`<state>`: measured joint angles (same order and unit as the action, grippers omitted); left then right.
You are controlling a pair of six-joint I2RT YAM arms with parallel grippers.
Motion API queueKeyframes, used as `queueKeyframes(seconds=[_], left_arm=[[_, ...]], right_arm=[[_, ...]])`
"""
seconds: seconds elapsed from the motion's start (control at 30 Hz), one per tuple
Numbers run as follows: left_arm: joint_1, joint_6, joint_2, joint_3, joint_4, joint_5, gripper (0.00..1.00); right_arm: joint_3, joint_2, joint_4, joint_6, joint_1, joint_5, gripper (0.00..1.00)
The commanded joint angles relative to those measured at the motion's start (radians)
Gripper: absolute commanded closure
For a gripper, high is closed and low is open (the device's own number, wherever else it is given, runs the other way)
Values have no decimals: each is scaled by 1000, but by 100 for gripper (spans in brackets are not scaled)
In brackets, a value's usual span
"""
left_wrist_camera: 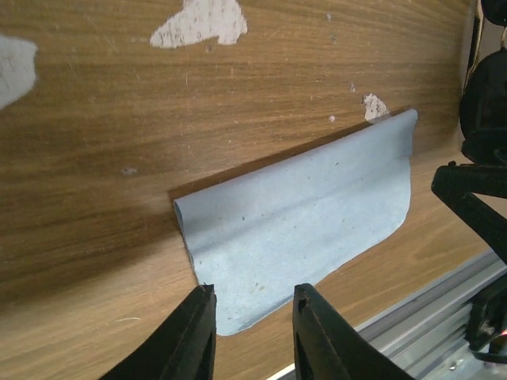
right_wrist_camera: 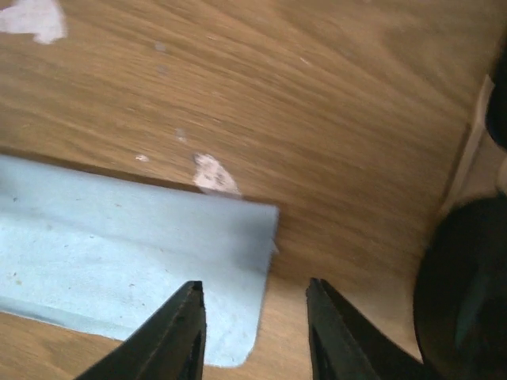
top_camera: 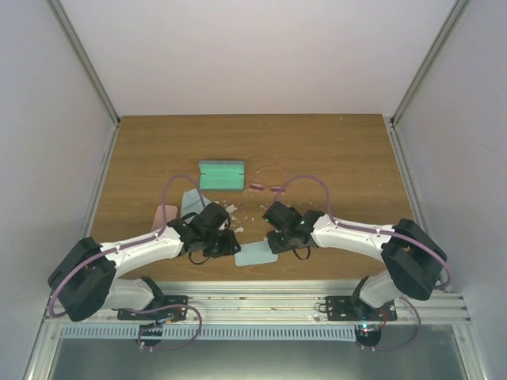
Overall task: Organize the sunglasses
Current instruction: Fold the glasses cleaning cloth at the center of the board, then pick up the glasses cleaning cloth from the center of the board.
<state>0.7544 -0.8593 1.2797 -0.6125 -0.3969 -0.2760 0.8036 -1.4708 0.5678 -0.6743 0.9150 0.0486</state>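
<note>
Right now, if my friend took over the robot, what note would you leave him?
Left tool: open, empty, over the light blue cloth's near edge.
Right tool: open, empty, over that cloth's corner.
Pink sunglasses: loose on the table, beside the green case.
Dark pair: I cannot find it.
Done: nothing put away that I can see.
To do: tidy both pairs.

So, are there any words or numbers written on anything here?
None. The green case, the blue cloth, the pink sunglasses and the wooden table show no words, labels or numbers that can be read.
</note>
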Motion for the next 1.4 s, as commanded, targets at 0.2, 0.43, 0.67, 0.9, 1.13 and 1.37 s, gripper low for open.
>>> queueKeyframes(seconds=[0.2,0.43,0.67,0.9,1.13,1.37], left_arm=[[17,-77,59,54,268,2,91],[17,-101,155,51,236,49,94],[17,-115,182,43,130,138,96],[24,-68,147,-9,74,128,93],[86,-113,105,-60,-57,173,69],[120,-189,104,-5,-31,140,63]], right_arm=[[49,-123,-276,58,12,-259,87],[64,-186,-275,60,12,-228,88],[49,-198,-145,39,12,-1,83],[65,-128,58,3,16,232,72],[94,-79,84,-21,57,176,49],[65,-92,27,-39,73,70,52]])
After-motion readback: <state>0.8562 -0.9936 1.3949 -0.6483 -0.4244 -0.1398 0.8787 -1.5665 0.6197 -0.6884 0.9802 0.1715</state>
